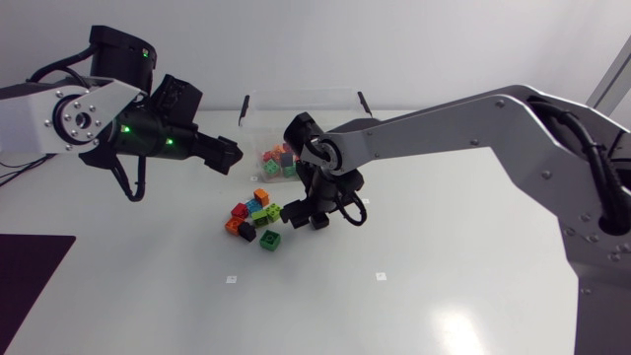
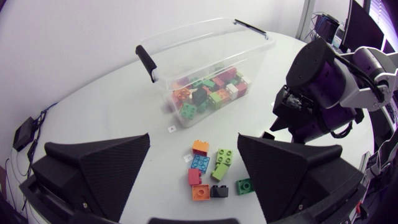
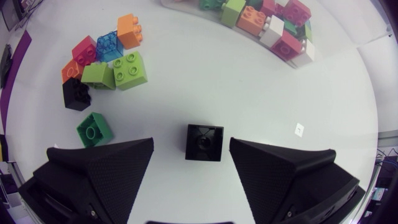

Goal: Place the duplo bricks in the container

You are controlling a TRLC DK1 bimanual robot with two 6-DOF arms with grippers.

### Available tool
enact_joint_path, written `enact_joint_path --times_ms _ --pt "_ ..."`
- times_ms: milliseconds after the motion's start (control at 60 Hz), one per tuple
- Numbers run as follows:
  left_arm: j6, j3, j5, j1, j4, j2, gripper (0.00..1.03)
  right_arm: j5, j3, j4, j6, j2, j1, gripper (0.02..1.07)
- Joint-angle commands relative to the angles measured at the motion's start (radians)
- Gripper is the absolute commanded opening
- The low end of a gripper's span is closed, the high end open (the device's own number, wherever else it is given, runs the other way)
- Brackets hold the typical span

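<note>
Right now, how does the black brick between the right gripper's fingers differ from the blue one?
The black brick lies alone between the right gripper's open fingers; the blue brick sits packed among others. Blue shows its studs up; black shows a hollow face. Both lie on the table, outside the container.

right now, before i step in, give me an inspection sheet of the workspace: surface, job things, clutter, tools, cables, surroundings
Surface: white table with small square stickers on it.
Job's things: clear container with black handles, holding mixed bricks; loose bricks clustered in front of it; one black brick apart from the cluster.
Clutter: dark mat at the table corner on the left arm's side.
Tools: left tool open and empty, above the table short of the container; right tool open, low over the black brick, which lies untouched between its fingers.
Cables: black cable loop at the left wrist, another at the right.
Surroundings: monitors beyond the table, a small black box with cables at its edge.
</note>
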Motion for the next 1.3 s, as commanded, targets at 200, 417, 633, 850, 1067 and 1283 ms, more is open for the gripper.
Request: enact_joint_path --times_ms 200,417,633,850,1067,1283 --pt "0.038 -0.037 0.009 0.012 -0.029 -0.030 0.98 -0.024 0.018 -0.029 -0.010 0.057 -0.007 0.74" --pt "0.101 -0.060 0.011 0.015 -0.061 -0.040 0.98 -0.043 0.004 -0.006 -0.010 0.055 -0.015 0.55" --pt "0.170 -0.085 0.012 0.046 -0.091 -0.051 0.98 -0.058 -0.012 0.011 -0.017 0.043 -0.035 0.41" --pt "0.271 -0.131 0.043 0.079 -0.152 -0.056 0.98 -0.063 -0.055 0.014 -0.029 -0.011 -0.058 0.40" --pt "0.356 -0.207 0.042 0.067 -0.169 -0.034 0.98 -0.063 -0.094 -0.009 -0.046 -0.118 -0.079 0.40" --pt "0.405 -0.237 -0.024 0.072 -0.104 0.116 0.98 -0.069 -0.095 -0.046 -0.058 -0.230 -0.111 0.40"
